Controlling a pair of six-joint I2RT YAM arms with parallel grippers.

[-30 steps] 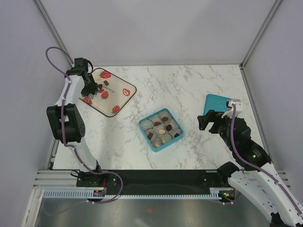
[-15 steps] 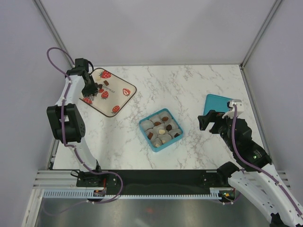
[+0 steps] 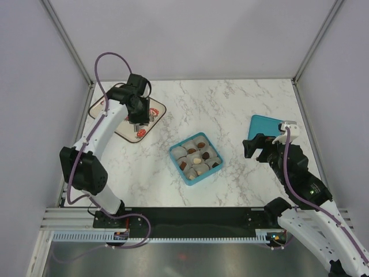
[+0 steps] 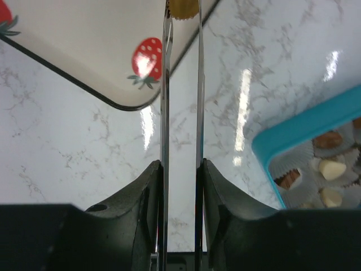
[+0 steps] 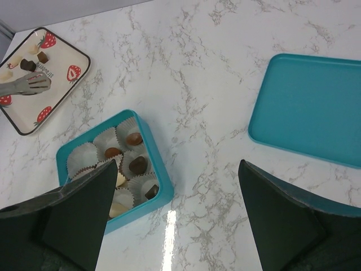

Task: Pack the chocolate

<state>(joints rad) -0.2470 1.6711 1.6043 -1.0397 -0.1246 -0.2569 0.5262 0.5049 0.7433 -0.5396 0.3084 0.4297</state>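
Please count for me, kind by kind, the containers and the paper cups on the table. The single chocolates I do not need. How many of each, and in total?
Strawberry tray: 1
Teal box: 1
Teal lid: 1
Paper cups inside the box: 9, in three rows of three
Total: 12

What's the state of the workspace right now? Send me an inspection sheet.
Surface: marble table, no spills seen.
Job's things: chocolates fill several paper cups in the teal box; more lie on the strawberry tray; teal lid lies apart from the box.
Clutter: nothing seen.
Grippers: left gripper shut on a light brown piece, near the tray's edge; right gripper open, empty.
Cables: purple cables loop along both arms.
Surroundings: plain grey walls.
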